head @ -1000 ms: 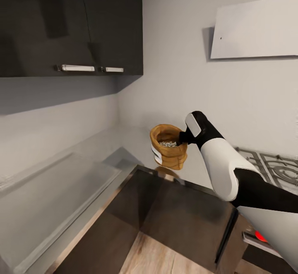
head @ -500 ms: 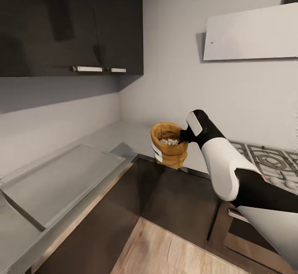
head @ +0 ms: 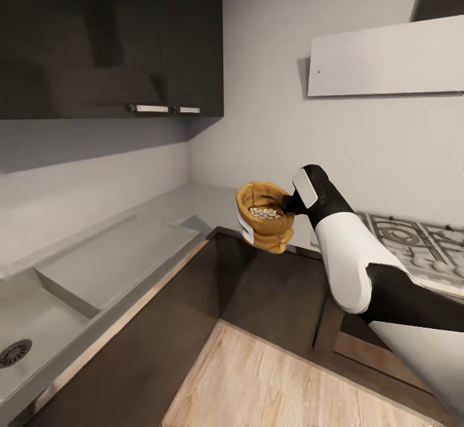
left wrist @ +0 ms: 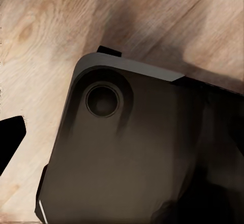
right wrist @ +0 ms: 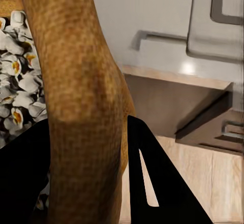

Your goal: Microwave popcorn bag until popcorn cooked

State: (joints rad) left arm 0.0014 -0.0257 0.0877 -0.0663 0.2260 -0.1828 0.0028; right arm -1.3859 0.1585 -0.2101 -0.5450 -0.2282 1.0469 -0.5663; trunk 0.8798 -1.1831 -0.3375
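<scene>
Kitchen: grey counter (head: 193, 202) meets steel hob (head: 412, 246) under dark cabinets (head: 109, 33).
Right claw (head: 285, 204): pinching popcorn bag (head: 263, 226) rim, aloft.
Left claw: state unclear.

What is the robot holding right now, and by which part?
The right gripper holds the popcorn bag by its rolled rim, one finger inside the bag and one outside, carrying it in the air.

Right tool (head: 284, 206): fingertips visible either side of popcorn bag (head: 263, 225) rim | bag wall beyond the tool cut by frame edge in right wrist view | hob (head: 412, 246) cut off at frame edge | left tool (left wrist: 9, 141): one dark finger only, jaw state indeterminable.
</scene>
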